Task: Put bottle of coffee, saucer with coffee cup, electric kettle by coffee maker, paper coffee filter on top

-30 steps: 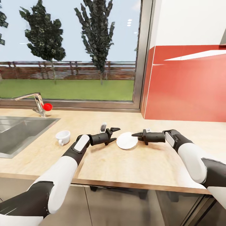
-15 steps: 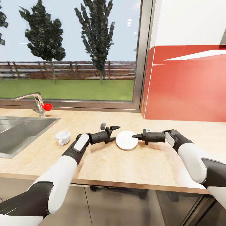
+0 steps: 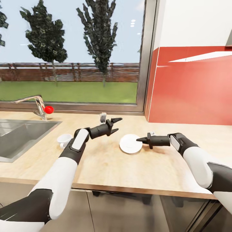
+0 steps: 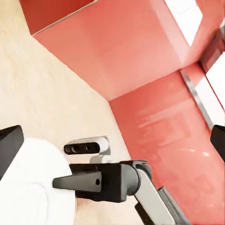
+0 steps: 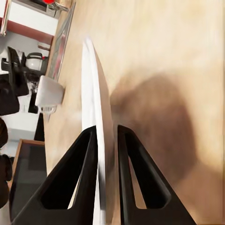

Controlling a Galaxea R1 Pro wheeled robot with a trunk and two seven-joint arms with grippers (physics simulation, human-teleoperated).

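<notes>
The white saucer (image 3: pixel 130 143) is over the beige countertop (image 3: pixel 129 167), right of centre, with a shadow under it. My right gripper (image 3: pixel 139 140) is shut on its right rim. In the right wrist view the saucer (image 5: pixel 93 117) shows edge-on, pinched between both fingers (image 5: pixel 82 168). My left gripper (image 3: pixel 117 124) hangs open above the counter, up and to the left of the saucer, not touching it. The left wrist view shows the saucer (image 4: pixel 33 187) with the right gripper (image 4: pixel 61 182) on its edge. The white coffee cup (image 3: pixel 63 139) stands near the sink, partly hidden behind my left arm.
A steel sink (image 3: pixel 19 135) is set into the counter at the left. A faucet (image 3: pixel 38 108) with a red knob stands behind it. A window runs along the back, and a red wall panel (image 3: pixel 193 90) rises at the back right. The counter's front edge is near me.
My left gripper has risen and drawn back from the saucer's left side toward the window, and its arm now covers part of the cup. The right gripper and saucer have barely moved.
</notes>
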